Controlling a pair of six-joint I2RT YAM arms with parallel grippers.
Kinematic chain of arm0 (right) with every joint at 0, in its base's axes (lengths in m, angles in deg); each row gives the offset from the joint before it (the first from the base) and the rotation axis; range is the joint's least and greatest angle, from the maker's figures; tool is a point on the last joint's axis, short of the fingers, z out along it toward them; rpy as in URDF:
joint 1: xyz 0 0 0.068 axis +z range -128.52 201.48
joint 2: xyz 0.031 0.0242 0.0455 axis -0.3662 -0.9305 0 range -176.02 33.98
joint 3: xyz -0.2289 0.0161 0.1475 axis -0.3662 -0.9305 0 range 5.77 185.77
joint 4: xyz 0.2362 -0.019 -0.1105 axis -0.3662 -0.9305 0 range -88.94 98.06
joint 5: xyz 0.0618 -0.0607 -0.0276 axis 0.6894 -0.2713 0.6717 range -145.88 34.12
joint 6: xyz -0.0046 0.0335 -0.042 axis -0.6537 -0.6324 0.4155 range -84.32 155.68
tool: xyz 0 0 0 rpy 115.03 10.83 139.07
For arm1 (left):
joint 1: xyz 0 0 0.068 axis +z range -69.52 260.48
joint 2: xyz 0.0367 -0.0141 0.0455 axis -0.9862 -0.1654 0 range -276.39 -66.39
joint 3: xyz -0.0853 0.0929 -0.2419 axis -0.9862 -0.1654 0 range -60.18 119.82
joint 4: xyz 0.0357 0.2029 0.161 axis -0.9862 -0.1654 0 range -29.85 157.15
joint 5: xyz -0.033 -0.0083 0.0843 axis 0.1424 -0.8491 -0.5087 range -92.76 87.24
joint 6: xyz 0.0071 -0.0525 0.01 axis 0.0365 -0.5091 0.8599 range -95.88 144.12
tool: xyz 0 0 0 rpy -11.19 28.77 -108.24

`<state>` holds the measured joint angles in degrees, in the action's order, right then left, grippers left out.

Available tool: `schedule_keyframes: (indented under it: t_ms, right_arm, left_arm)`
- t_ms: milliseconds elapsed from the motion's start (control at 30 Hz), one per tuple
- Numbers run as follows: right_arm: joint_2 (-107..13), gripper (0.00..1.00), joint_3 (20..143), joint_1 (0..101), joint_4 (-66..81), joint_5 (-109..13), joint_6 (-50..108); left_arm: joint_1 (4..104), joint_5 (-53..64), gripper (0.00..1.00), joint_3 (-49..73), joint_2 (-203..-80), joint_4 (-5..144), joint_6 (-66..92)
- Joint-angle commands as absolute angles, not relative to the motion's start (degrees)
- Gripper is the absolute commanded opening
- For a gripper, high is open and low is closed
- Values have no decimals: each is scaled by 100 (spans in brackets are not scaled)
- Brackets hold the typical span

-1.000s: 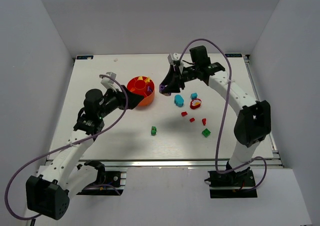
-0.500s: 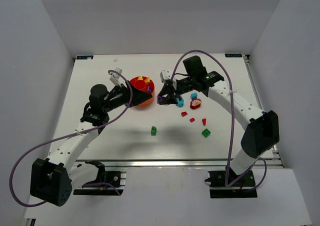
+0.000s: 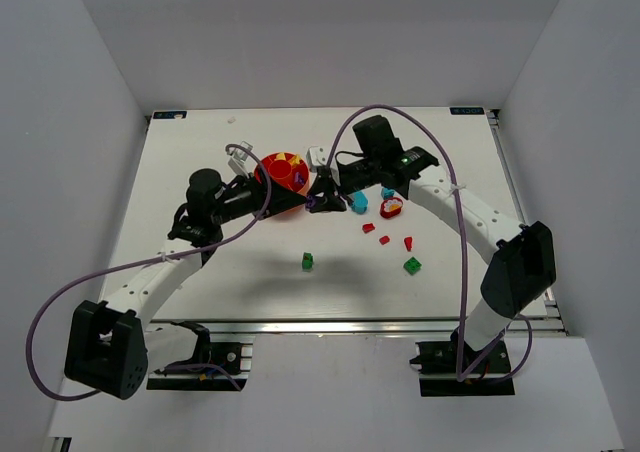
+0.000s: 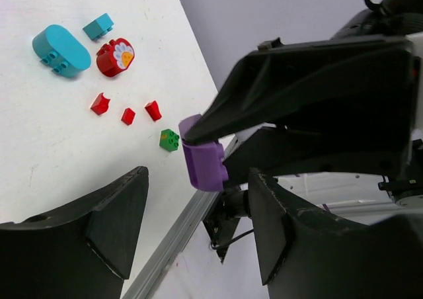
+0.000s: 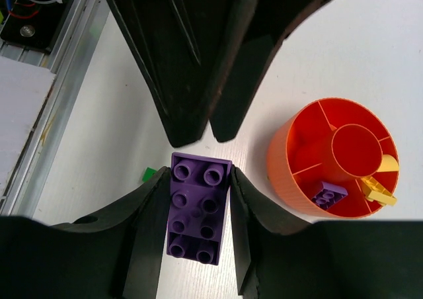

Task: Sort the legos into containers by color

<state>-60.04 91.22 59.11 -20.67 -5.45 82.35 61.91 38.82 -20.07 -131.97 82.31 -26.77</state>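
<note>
Orange tub (image 5: 281, 167) with purple piece (image 5: 328, 196) and yellow piece (image 5: 379, 192) (right pincer (image 5: 198, 180) clamped on purple brick (image 5: 197, 226), left pincer (image 4: 197, 180) apart)

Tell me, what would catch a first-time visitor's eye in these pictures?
First, the purple brick pinched in the right gripper, held off the white table near its middle, facing the open left gripper. Next, the round orange tub beside them, with a small purple piece and a yellow piece already in its compartments. A teal piece, red bits and a green brick lie scattered to its right.
</note>
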Motion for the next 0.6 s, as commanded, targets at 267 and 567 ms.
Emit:
schedule_keyframes:
  t_ms: [267, 567]
  right_arm:
    - [-6086, 0, 9392, 6164, -1972, -701, 8173]
    - [-6226, 0, 9533, 6261, -1866, -851, 8024]
  left_arm:
    - [6167, 4136, 68, -1958, -13450, 8543, -2729]
    - [6115, 4382, 59, -1975, -13599, 8613, -2826]
